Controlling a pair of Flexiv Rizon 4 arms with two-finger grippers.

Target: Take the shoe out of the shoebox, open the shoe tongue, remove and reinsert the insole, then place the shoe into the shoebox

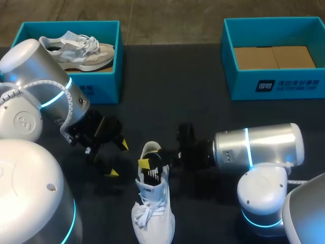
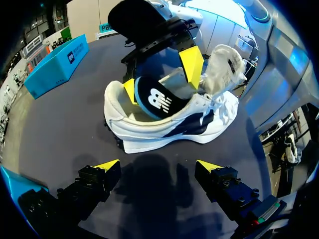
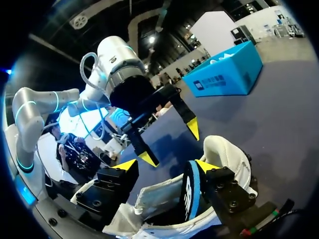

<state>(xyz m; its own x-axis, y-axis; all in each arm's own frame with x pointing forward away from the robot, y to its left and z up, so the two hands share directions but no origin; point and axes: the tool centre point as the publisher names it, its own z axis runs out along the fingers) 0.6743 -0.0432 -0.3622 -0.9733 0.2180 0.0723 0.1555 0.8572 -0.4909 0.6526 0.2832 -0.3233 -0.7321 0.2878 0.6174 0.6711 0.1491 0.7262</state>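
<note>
The shoe (image 1: 152, 208) is sitting on the tabletop (image 1: 167, 91); the right pincer (image 3: 166, 164) is straddling its upstanding insole (image 2: 154, 99), clamped or not I cannot tell; the left pincer (image 2: 157, 164), apart and empty, is hovering clear of the shoe.

You see a white shoe (image 1: 152, 208) of soft woven cloth, its dark insole (image 2: 155, 101) smooth, on a matt black table (image 1: 177, 86); the right shoebox (image 1: 244, 84) looks like matt teal cardboard.
</note>
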